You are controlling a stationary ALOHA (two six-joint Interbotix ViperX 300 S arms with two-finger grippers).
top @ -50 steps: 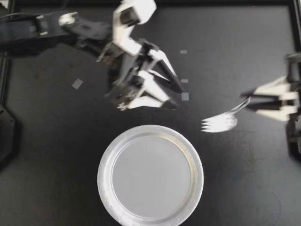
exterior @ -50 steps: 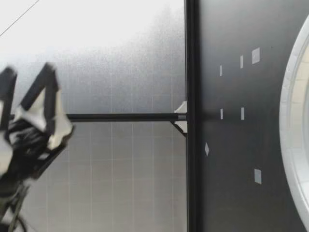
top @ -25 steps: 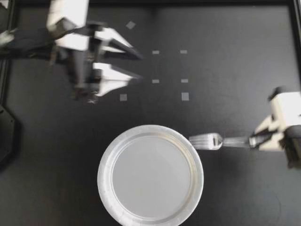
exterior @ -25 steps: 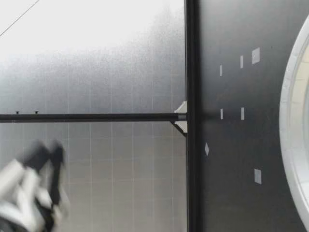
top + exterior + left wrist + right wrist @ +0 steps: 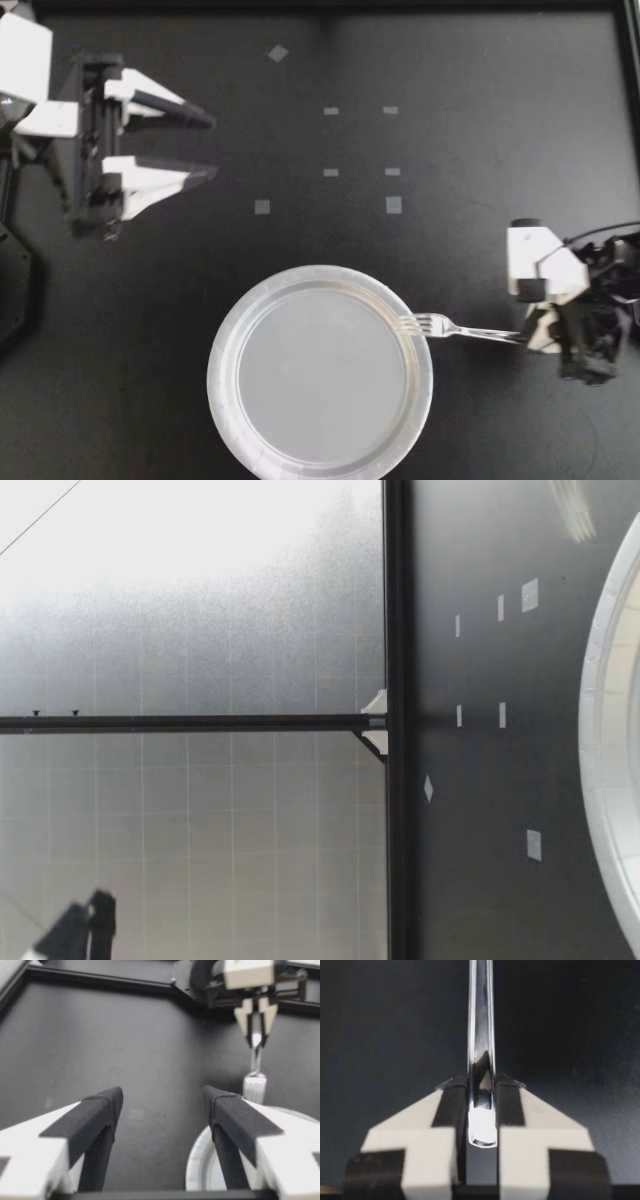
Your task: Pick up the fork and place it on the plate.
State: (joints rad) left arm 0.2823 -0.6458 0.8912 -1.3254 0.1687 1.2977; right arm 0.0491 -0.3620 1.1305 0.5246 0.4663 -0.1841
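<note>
Finding: the slim, shiny metal fork (image 5: 462, 329) is clamped at the very end of its handle between the two fingers of my right gripper (image 5: 527, 338). The right wrist view confirms both black pads (image 5: 451, 1105) pressing the handle from either side. Location: the tines lie over the rim of the round, pale disposable plate (image 5: 222, 345) on my right side. Whether they touch it or hang just above cannot be told. The handle spans the bare black table (image 5: 480, 120) between rim and gripper. Orientation: the long axis runs across the table, nearly side to side, with the tines pointing toward the plate's middle and away from the gripper. Handling, in my judgement: the fork is stiff, light and smooth. It is likely to be slippery, and so far out on a narrow handle it may swivel in the grip. The plate looks light enough to shift if nudged at the rim. My left gripper (image 5: 212, 146) stands well apart from the plate, fingers spread wide, holding nothing.
</note>
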